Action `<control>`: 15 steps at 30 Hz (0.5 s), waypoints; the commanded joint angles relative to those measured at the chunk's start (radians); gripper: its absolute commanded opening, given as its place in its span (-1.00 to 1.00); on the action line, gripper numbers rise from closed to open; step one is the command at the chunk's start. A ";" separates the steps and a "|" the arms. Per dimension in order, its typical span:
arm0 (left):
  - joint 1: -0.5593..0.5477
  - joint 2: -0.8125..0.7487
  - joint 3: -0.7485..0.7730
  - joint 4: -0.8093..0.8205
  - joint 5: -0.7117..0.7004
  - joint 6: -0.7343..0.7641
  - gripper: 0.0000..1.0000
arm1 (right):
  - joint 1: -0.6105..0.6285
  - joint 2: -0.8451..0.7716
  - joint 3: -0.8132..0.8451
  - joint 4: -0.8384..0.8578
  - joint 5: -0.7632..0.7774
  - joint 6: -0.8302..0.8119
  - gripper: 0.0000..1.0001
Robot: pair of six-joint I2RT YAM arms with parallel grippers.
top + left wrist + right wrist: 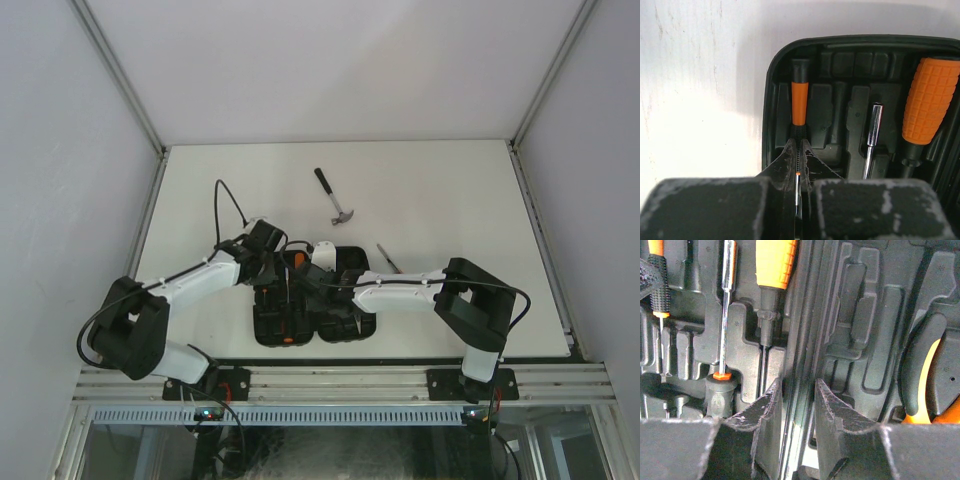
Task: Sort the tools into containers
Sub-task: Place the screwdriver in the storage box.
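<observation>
Screwdriver, slim, ribbed, in left hand

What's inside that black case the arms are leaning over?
A slim screwdriver, a steel bar, a fat orange handle and an orange pliers handle. From above, the arms cover other slots.

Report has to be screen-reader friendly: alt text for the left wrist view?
The left gripper is shut at the ribbed grip of a slim black-and-orange screwdriver lying in the leftmost slot of the open black tool case. To its right sit a chrome shaft and a fat orange handle; white table at left.
</observation>
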 commanded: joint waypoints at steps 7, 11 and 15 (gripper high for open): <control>0.007 0.089 -0.082 -0.010 0.062 -0.032 -0.99 | 0.015 0.068 -0.081 -0.125 -0.103 -0.032 -0.74; 0.008 0.116 -0.085 -0.006 0.064 -0.035 -1.00 | 0.004 0.051 -0.103 -0.112 -0.108 -0.032 -0.75; 0.007 0.130 -0.084 -0.003 0.069 -0.038 -1.00 | -0.001 0.041 -0.115 -0.109 -0.109 -0.034 -0.75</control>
